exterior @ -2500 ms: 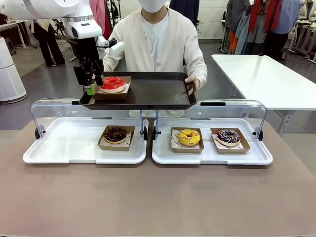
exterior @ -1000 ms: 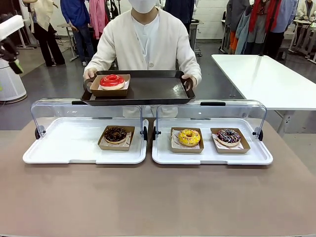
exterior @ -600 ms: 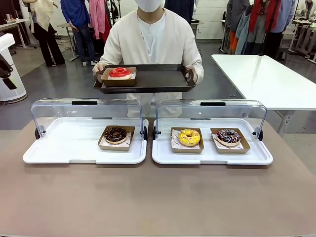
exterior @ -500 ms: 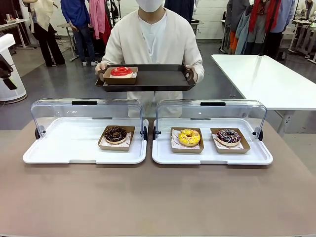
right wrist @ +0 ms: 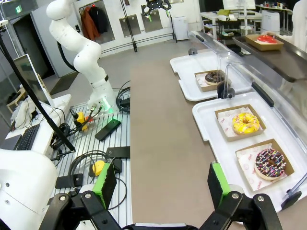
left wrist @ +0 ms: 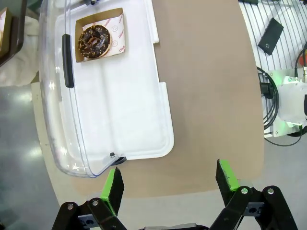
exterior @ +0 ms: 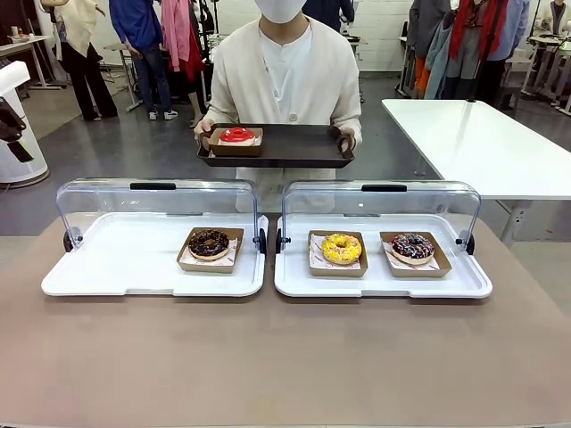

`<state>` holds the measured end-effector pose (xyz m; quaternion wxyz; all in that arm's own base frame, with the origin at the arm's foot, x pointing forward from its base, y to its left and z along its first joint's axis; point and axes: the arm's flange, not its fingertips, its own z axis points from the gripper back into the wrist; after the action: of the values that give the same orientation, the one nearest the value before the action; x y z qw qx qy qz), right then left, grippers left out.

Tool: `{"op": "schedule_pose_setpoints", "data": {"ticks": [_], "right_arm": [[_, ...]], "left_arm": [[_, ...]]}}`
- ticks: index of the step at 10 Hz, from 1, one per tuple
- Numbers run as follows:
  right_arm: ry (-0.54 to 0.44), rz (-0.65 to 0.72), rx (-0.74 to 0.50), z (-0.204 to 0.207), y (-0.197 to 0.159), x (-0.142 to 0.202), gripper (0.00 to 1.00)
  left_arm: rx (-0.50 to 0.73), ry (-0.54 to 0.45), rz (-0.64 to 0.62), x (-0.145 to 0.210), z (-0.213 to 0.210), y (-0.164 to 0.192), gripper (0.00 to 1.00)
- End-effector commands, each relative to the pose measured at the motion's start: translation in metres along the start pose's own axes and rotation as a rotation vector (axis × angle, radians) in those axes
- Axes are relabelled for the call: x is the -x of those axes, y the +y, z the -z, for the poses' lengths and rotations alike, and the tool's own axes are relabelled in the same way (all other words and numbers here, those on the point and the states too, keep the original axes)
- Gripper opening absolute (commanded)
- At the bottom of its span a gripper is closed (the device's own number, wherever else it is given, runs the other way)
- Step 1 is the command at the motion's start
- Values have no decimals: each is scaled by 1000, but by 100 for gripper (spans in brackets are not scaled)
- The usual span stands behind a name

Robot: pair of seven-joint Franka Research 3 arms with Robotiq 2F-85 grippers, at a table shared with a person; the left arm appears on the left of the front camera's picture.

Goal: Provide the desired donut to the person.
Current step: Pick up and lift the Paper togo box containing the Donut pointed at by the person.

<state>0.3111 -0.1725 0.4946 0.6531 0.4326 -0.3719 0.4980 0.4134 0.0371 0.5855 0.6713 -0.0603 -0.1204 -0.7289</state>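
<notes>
Your left gripper (left wrist: pixel 170 182) and right gripper (right wrist: pixel 161 182) hang wide and empty because the red donut (exterior: pixel 236 135) sits on the dark tray (exterior: pixel 303 144) the person (exterior: pixel 285 76) holds level, so I'd call it delivered.

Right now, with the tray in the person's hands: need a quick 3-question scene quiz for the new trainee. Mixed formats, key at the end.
1. True or false: the red-glazed ring donut lies on the dark rectangular tray held by the person.
2. How many donuts lie in the right-hand white plastic display tray? A one, B two, C three.
3. Fill in: the left gripper and the right gripper are both ___ (open or shut).

Key
1. True.
2. B: the yellow-iced donut and the dark sprinkled donut.
3. Open.
</notes>
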Motion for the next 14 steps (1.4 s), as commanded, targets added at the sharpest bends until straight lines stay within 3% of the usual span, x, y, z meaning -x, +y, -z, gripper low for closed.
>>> {"op": "schedule_pose_setpoints", "data": {"ticks": [1, 2, 4, 6, 7, 8, 12, 14], "right_arm": [[-9, -9, -6, 0, -1, -1, 100], [-9, -9, -6, 0, -1, -1, 100], [-9, -9, -6, 0, -1, -1, 100], [-9, -9, -6, 0, -1, -1, 100], [-9, -9, -6, 0, -1, -1, 100], [-9, -9, -6, 0, -1, -1, 100], [-9, -9, -6, 0, -1, -1, 100], [-9, -9, -6, 0, -1, -1, 100]], "left_arm": [[0, 0, 0, 0, 0, 0, 100], [-96, -194, -61, 35, 0, -7, 100], [-236, -339, -150, 81, 16, -38, 100], [-267, -526, -205, 123, 33, -48, 100], [-292, -677, -185, 137, 47, -62, 100], [-297, -743, -199, 149, 56, -69, 100], [-206, -858, -257, 191, 71, -62, 100], [-180, -844, -250, 203, 70, -49, 100]]}}
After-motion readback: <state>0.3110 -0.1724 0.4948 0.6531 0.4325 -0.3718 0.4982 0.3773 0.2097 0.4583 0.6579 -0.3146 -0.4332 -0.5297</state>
